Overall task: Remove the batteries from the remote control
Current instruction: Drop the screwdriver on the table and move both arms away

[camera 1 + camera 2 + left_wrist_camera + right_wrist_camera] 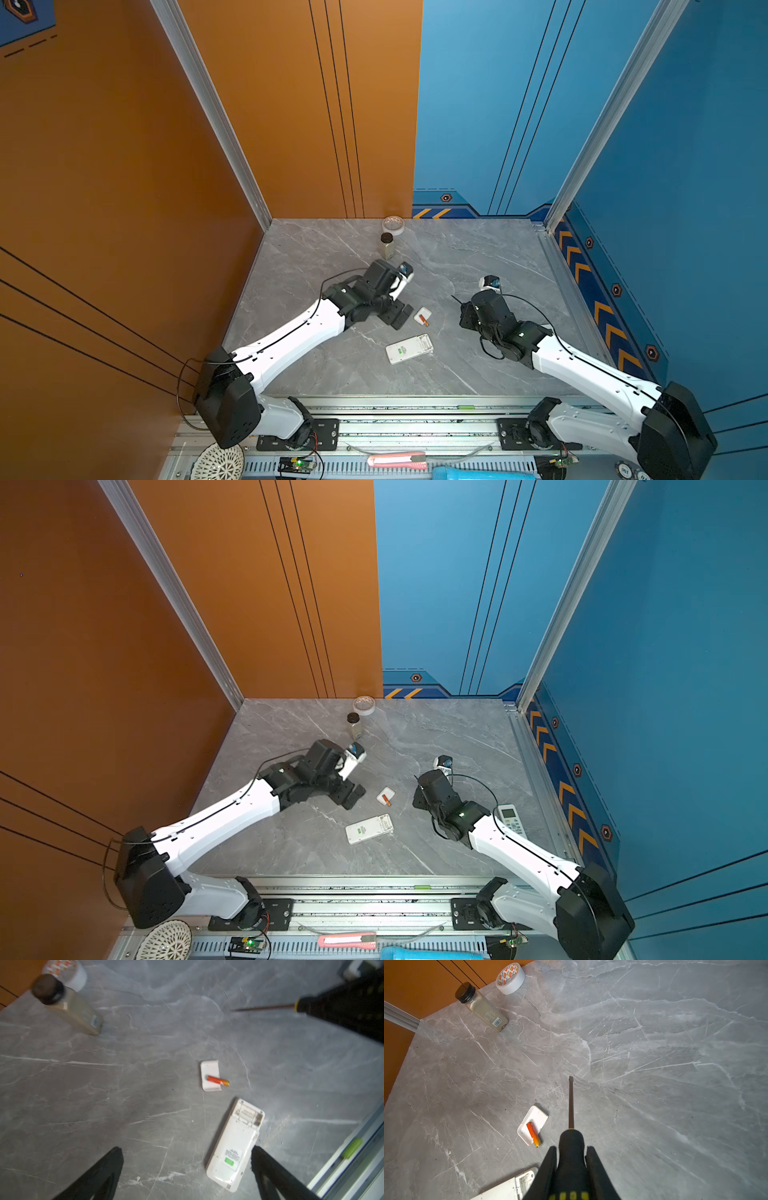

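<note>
The white remote control point(409, 349) point(369, 829) lies face down mid-table, with the compartment end point(247, 1114) uncovered. Just beyond it lies the small white battery cover point(420, 313) point(208, 1070). One orange-red battery point(218, 1080) point(533, 1134) point(387, 799) rests across that cover. My left gripper point(187, 1149) point(398, 317) hangs open and empty left of the cover, and both fingers are high above the table. My right gripper point(572, 1148) point(465, 311) is shut on a black-and-yellow screwdriver point(571, 1101), whose blade points out over bare table to the right of the cover.
A black-capped bottle point(387, 245) and a tape roll point(392, 224) stand near the back wall. A second remote point(512, 818) lies face up by the right arm. A metal rail point(415, 405) runs along the front edge, with a pink knife point(397, 460) below it.
</note>
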You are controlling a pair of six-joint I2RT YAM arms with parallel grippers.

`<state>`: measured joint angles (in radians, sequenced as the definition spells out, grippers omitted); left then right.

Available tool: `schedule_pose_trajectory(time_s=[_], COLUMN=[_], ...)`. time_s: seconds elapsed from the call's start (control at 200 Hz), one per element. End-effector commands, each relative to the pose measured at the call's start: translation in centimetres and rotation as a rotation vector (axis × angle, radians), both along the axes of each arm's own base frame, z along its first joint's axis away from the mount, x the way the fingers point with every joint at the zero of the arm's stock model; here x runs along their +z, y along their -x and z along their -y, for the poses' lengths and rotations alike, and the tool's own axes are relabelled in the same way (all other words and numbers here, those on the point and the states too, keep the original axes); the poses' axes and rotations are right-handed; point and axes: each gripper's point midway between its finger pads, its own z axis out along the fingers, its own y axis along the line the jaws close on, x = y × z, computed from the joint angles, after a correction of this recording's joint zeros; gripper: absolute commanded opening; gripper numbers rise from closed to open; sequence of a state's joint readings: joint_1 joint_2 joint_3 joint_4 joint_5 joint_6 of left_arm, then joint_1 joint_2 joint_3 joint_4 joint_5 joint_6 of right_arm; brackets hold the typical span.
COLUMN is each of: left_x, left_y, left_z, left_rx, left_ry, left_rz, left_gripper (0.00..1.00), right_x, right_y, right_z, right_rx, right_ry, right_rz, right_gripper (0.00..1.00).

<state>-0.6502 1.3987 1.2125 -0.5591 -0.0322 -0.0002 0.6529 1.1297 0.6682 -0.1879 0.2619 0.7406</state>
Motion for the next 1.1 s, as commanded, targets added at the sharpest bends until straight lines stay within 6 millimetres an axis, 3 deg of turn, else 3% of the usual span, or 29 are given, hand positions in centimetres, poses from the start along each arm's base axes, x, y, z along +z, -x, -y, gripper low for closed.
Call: schedule_pose_trajectory(time_s=[0.0, 0.18, 0.215, 0.34, 0.405, 0.486, 0.546, 0.626, 0.651, 0.726, 0.816, 0.951, 1.096], left_x=[1.8, 2.9, 3.1, 3.9, 4.4, 5.2, 5.8, 6.6, 6.9, 7.9, 8.5, 8.4, 7.1], left_y=[-2.2, -6.2, -6.6, -7.3, -7.3, -7.1, -6.9, -6.6, -6.5, -5.9, -4.7, -3.1, -1.8], left_z=[-1.3, -3.4, -3.5, -3.4, -3.5, -3.6, -3.6, -3.3, -3.2, -1.8, 0.7, 3.5, 4.8], left_rx=[0.087, 0.226, 0.233, 0.247, 0.246, 0.244, 0.237, 0.225, 0.221, 0.183, 0.106, 0.034, 0.000], left_ry=[0.083, 0.141, 0.164, 0.179, 0.184, 0.196, 0.211, 0.239, 0.251, 0.314, 0.336, 0.346, 0.329], left_rz=[-0.046, -0.050, -0.059, -0.046, -0.034, -0.029, -0.025, -0.026, -0.028, -0.054, -0.064, -0.094, -0.128], left_gripper=[0.98, 0.98, 0.98, 0.98, 0.98, 0.98, 0.98, 0.98, 0.98, 0.98, 0.98, 0.98, 0.98], right_x=[-0.6, -3.4, -4.2, -6.5, -5.6, -3.2, -0.9, 1.1, 1.4, 1.0, -0.5, -3.5, -5.8], right_y=[-0.6, -1.0, -0.2, 1.5, 1.8, 2.4, 3.0, 4.4, 4.7, 7.3, 8.8, 9.4, 9.7], right_z=[-0.3, -2.1, -2.8, -2.2, -1.7, -0.6, 0.4, 3.9, 6.3, 13.3, 18.2, 22.6, 26.0], right_rx=[-0.017, -0.005, 0.009, -0.029, -0.046, -0.058, -0.041, -0.101, -0.172, -0.400, -0.566, -0.764, -0.878], right_ry=[-0.011, -0.044, -0.021, -0.008, -0.024, -0.017, 0.006, 0.077, 0.106, 0.190, 0.191, 0.111, 0.076], right_rz=[0.029, 0.027, -0.003, -0.085, -0.078, -0.075, -0.065, -0.069, -0.087, -0.202, -0.312, -0.417, -0.475], right_gripper=[0.00, 0.09, 0.12, 0.43, 0.62, 0.82, 0.88, 0.96, 1.00, 1.00, 1.00, 1.00, 1.00])
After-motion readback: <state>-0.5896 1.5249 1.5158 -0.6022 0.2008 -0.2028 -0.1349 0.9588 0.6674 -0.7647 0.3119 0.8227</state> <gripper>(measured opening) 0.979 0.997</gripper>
